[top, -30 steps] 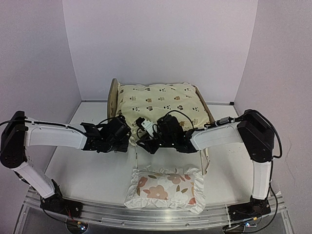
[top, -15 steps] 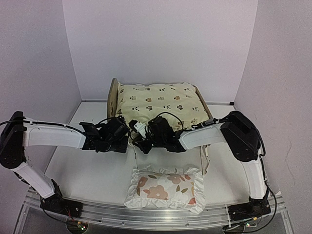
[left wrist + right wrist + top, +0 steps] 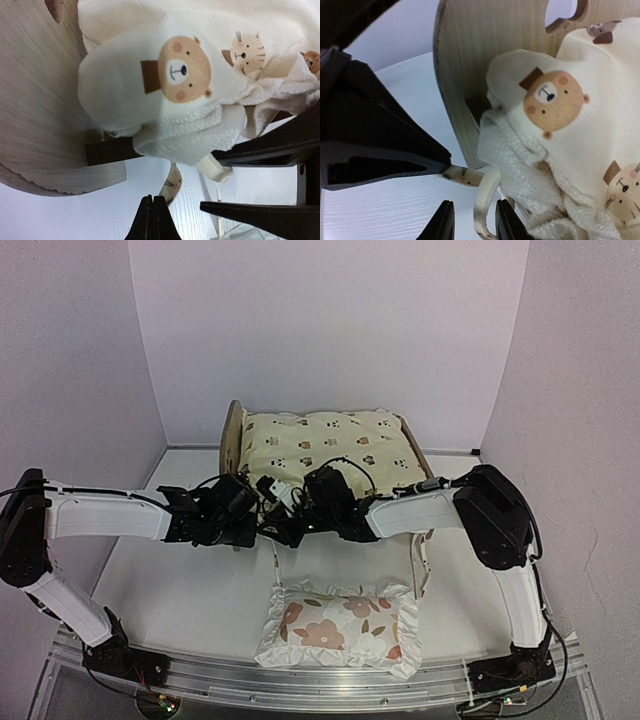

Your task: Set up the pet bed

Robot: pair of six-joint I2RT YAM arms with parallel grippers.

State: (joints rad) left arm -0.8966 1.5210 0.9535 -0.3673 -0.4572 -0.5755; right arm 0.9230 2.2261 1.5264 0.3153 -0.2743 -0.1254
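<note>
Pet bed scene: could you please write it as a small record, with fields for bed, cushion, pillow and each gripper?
bed: wooden frame, at the back centre
cushion: lying on the bed, one near corner bunched up
pillow: in front of the bed, apart from it
left gripper: shut, pinching a tie string
right gripper: open, a string loop between the jaws

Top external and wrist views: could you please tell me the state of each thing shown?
left gripper, shut on the tie string.
right gripper, open, tie string between its fingers.
tie string, loose, not tied.
pet bed, upright.
cushion, lying in the pet bed.
pillow, flat on the table, outside the pet bed.
</note>
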